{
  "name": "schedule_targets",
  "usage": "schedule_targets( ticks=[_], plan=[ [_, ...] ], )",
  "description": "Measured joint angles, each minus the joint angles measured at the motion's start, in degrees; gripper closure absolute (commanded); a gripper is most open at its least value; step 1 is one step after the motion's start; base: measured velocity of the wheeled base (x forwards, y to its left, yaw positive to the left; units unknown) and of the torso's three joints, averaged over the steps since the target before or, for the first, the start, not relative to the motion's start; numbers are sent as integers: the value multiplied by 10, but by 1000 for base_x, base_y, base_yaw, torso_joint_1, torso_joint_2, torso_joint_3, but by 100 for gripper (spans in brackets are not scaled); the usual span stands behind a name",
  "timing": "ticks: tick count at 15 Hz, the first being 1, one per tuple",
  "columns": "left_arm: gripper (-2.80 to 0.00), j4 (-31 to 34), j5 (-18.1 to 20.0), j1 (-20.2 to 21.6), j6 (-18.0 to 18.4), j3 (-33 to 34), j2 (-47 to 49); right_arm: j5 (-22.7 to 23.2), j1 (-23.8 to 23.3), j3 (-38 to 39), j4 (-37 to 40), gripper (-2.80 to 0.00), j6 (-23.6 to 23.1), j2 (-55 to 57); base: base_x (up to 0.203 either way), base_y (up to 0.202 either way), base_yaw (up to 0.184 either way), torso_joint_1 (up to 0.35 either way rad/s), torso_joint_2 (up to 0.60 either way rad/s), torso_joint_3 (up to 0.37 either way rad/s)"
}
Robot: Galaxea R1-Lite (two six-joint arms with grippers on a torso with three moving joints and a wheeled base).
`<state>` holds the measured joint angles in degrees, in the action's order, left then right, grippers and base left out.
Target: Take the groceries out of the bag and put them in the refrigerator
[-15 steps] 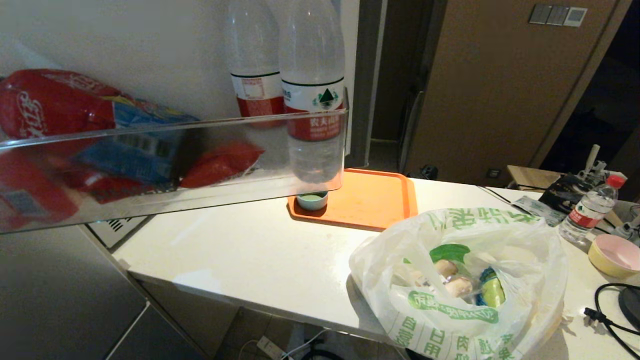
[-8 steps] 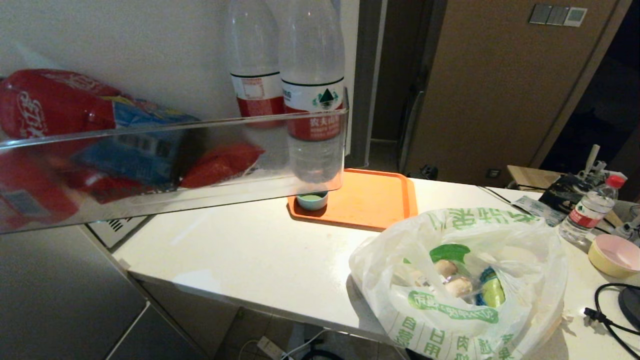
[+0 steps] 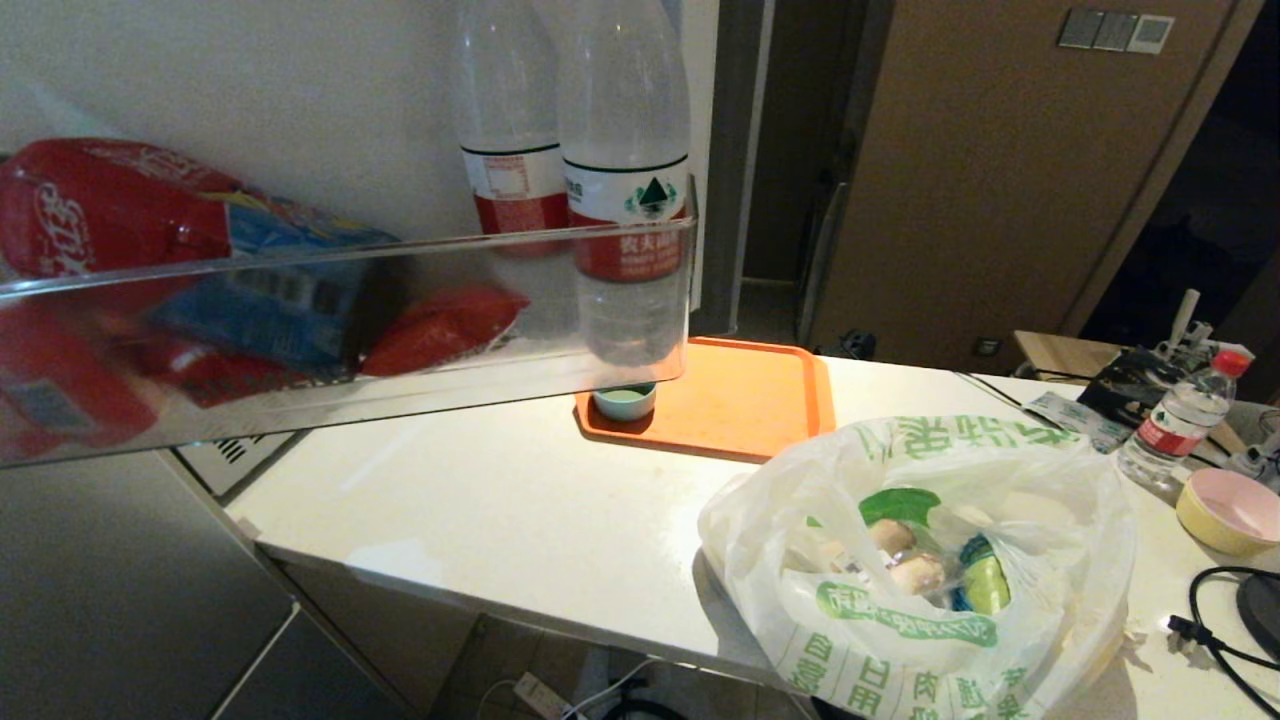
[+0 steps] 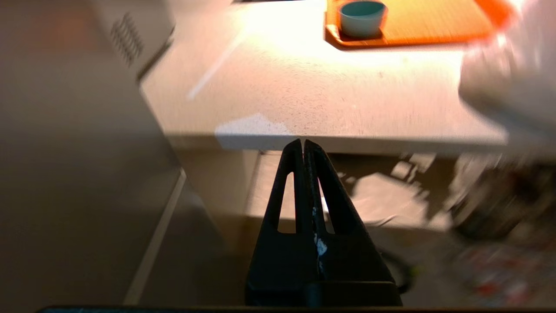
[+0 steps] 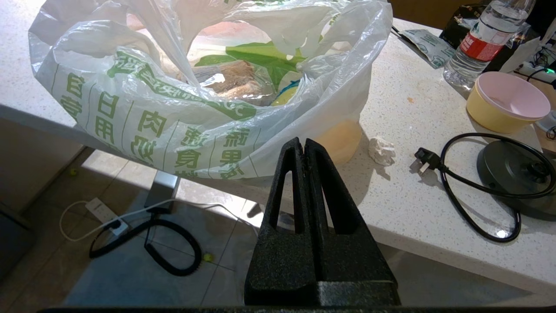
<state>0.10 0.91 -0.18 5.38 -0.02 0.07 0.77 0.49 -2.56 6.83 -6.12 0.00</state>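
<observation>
Head view: bag (image 3: 920,570) gaping on counter (image 3: 480,500), groceries (image 3: 915,560) reachable; left gripper (image 4: 302,145), right gripper (image 5: 304,145) clenched, empty (below counter edge).

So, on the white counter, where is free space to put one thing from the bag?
The widest bare patch of the counter lies between the orange tray, the plastic bag and the near-left edge. The tray is mostly free beside its small teal cup. The right end is crowded: water bottle, yellow bowl, black cable.
</observation>
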Motion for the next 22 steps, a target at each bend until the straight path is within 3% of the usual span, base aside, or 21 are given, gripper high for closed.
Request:
schedule_targets(
  ticks=[2,4,7,22],
  plan=[
    [0,-1,-9,0,-40,0,0,0,0,0,0,0,1,0,0,0,0,0,0,0],
    [0,-1,-7,0,-28,0,0,0,0,0,0,0,1,0,0,0,0,0,0,0],
    [0,0,16,0,18,0,0,0,0,0,0,0,1,0,0,0,0,0,0,0],
    [0,2,17,0,19,0,0,0,0,0,0,0,0,0,0,0,0,0,0,0]
  ],
)
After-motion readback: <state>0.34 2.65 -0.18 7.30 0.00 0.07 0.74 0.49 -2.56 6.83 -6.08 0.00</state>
